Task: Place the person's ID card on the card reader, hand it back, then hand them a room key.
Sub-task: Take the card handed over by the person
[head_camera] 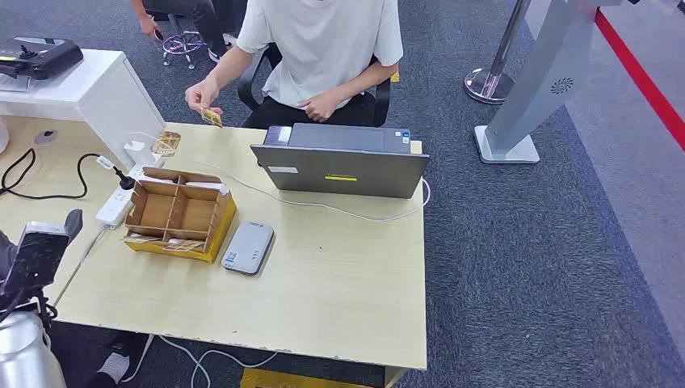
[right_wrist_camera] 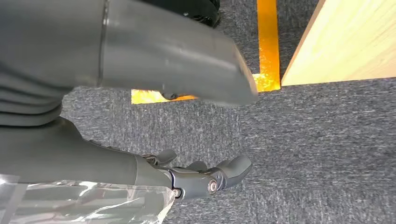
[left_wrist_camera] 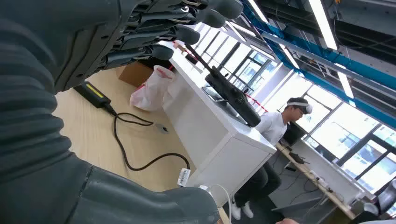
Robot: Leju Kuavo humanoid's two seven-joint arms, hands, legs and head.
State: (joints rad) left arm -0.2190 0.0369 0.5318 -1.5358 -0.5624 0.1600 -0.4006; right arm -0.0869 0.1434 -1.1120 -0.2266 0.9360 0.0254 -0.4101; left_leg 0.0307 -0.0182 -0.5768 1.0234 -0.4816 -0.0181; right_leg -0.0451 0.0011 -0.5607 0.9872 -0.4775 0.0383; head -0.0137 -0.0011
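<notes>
Across the table a seated person holds a small yellowish ID card in a raised hand, above the table's far edge. The card reader, a flat grey device, lies on the table beside a wooden compartment box with pale flat items along its near side. My left hand hangs at the table's near left corner, well short of the reader. In the left wrist view, the left hand has its fingers spread and holds nothing. My right hand hangs over grey carpet, fingers apart and empty.
An open grey laptop stands at the far side, its white cable trailing across the table. A white power strip with a black cord lies left of the box. A white cabinet carries a black device. A grey stand rises at right.
</notes>
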